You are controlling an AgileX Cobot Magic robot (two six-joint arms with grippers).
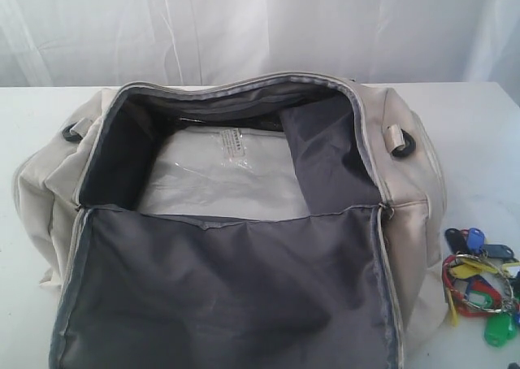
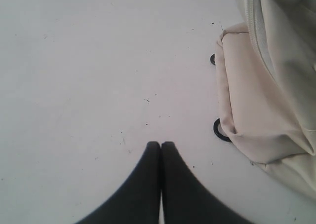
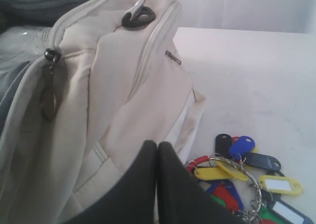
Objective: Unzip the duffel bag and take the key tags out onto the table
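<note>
- Lit brightly and softly in the exterior view; washed out to near-white on the curtain (image 1: 260, 28) along the top of the frame.
- Dim inside the duffel bag (image 1: 414, 223), darkest at the upper left of its opening; mild glare on the plastic sheet (image 1: 219, 178) at centre.
- Slightly soft throughout; only faint, soft-edged shadows on the table (image 1: 479, 141).
- Blurred and near-black on the left gripper (image 2: 161, 144) and right gripper (image 3: 157, 144), too close for focus.
- Sharper on the key tags (image 3: 229, 170), colours clear.
</note>
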